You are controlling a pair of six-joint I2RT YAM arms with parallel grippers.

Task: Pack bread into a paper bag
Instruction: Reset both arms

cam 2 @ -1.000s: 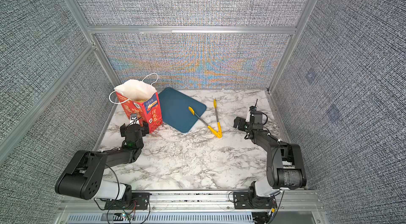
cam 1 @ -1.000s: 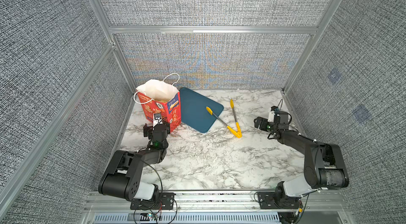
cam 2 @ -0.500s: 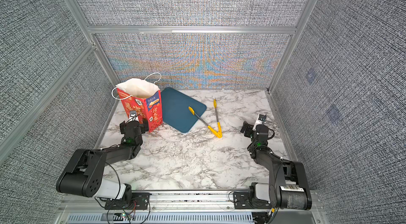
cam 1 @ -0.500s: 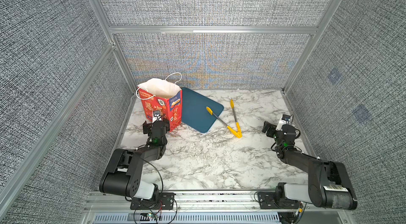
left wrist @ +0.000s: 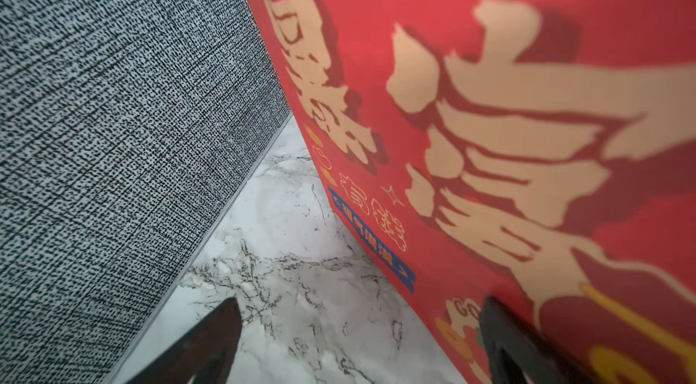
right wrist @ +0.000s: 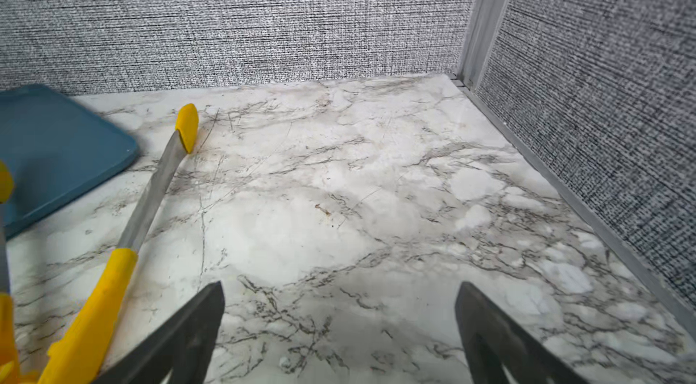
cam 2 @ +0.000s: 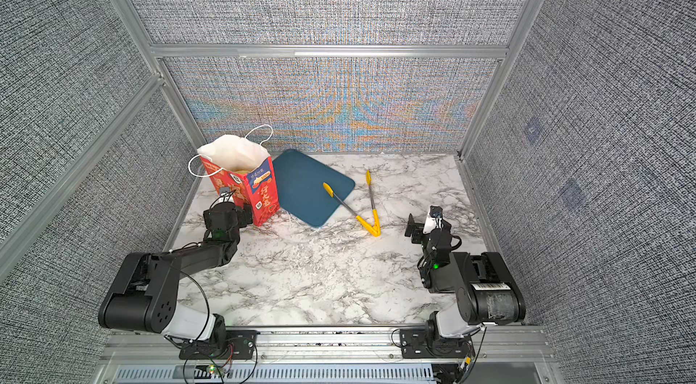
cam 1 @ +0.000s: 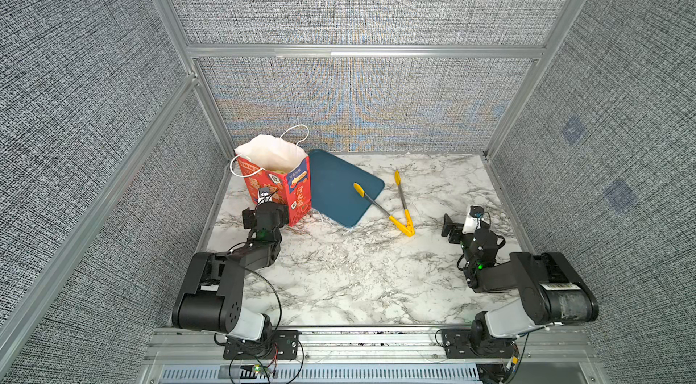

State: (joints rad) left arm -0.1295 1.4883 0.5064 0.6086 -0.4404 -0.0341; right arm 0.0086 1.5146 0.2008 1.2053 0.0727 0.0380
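1. The white marble table with grey veins (cam 1: 339, 269) carries everything, inside grey woven walls.
2. The dark blue flat plastic tray with rounded corners (cam 1: 335, 190) lies near the far wall, just beside the bag. On it rests only one yellow tip of the tongs.
3. The red upright paper bag with white cord handles and big yellow characters (cam 1: 299, 195) stands in the far left corner with its mouth open. Its inside is white. Deep in it the bread (cam 1: 279, 171) shows only as a small pale yellow patch; I cannot tell how many pieces there are.
4. The metal tongs with yellow tips and yellow hinge (cam 1: 399, 222) lie spread in a V. The hinge and the other tip are on the marble.
5. The left gripper (left wrist: 359, 307) is wide apart and grips nothing. It is low before the bag's front; one finger (left wrist: 504, 329) is at the red paper, and I cannot tell whether it touches.
6. The right gripper (right wrist: 339, 288) is also wide apart, above bare marble, near the tongs but apart from them.
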